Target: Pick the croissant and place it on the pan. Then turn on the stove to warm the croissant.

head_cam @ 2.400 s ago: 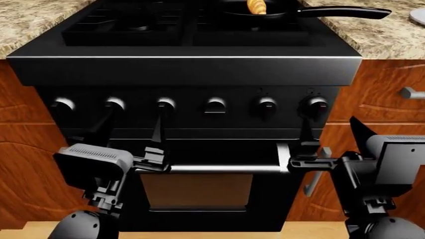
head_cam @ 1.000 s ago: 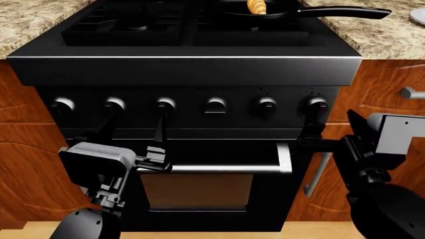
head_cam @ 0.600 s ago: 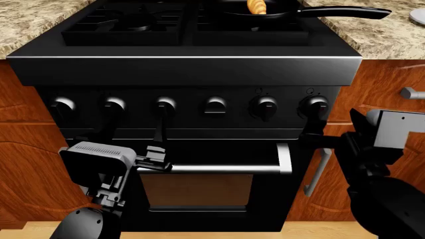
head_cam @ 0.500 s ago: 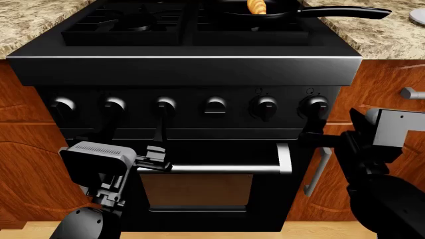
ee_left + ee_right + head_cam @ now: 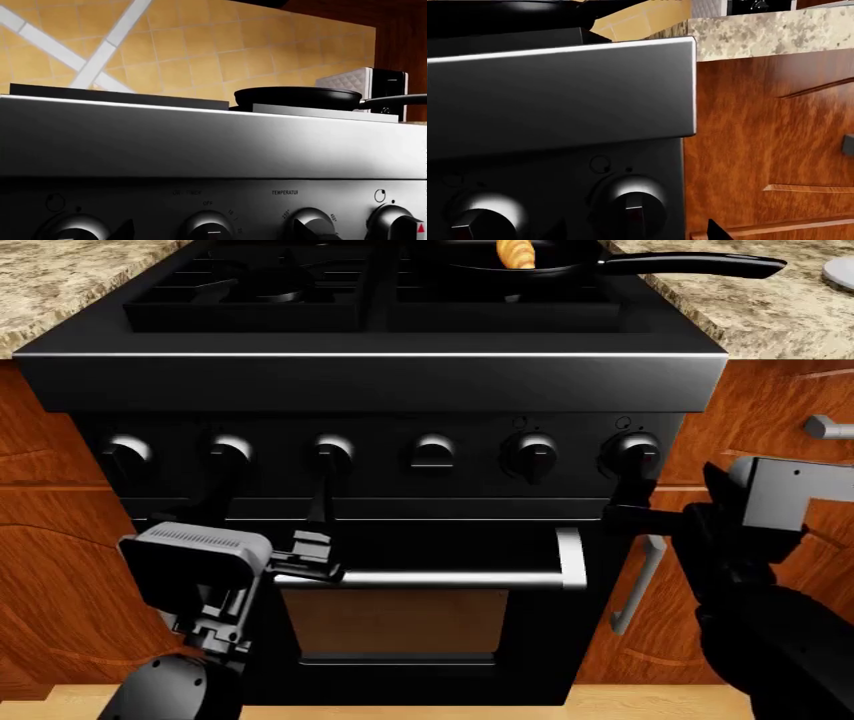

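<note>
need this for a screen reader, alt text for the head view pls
A black stove fills the view, a croissant lying in a pan on its front right burner. Two grippers, left and right, hover below its knob row.

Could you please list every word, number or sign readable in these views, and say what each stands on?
"TEMPERATU", cut short, on the stove panel above a knob.
"OFF" above the next knob.
Numbers beside both knobs and faint print higher up: too small and blurred to read.
Red triangle on the edge knob.
</note>
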Tool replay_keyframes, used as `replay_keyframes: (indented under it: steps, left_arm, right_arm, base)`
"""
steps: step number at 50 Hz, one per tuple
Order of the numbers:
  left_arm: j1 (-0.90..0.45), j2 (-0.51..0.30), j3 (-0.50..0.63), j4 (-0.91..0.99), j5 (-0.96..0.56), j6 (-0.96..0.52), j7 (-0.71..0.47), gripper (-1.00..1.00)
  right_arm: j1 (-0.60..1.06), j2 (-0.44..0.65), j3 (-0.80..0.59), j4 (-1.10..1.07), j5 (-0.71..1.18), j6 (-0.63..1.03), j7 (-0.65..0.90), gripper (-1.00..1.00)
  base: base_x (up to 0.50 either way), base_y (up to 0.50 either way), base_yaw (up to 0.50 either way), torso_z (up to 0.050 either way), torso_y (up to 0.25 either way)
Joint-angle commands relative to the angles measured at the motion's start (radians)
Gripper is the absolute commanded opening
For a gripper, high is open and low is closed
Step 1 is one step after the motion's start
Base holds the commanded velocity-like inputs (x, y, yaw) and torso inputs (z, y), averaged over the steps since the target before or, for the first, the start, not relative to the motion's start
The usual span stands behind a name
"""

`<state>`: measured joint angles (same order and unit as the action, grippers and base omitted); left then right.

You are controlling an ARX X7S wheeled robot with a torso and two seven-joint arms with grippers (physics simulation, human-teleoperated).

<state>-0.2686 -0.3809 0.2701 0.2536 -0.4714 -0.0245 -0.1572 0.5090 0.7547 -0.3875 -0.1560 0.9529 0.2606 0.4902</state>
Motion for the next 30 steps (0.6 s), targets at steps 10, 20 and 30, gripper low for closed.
replay_keyframes:
  steps: [10, 20, 30]
  left_arm:
    - [-0.002, -0.007, -0.002, 0.011, -0.025, -0.016, -0.006, 1.0]
    - [-0.007, -0.008, -0.002, 0.004, -0.027, -0.017, -0.007, 1.0]
    - [-0.008, -0.008, 0.0, 0.004, -0.03, -0.016, -0.009, 1.0]
  right_arm:
    - [0.041, -0.034, -0.019, 0.101, -0.021, 0.003, -0.043, 1.0]
    - [0.067, -0.051, -0.031, 0.147, -0.03, 0.005, -0.074, 1.0]
    - [0.087, -0.065, -0.04, 0.18, -0.036, 0.008, -0.096, 1.0]
  base:
    - [0.0, 0.0, 0.0, 0.0, 0.0]
    - [0.0, 0.0, 0.0, 0.0, 0.0]
    - [0.0, 0.0, 0.0, 0.0, 0.0]
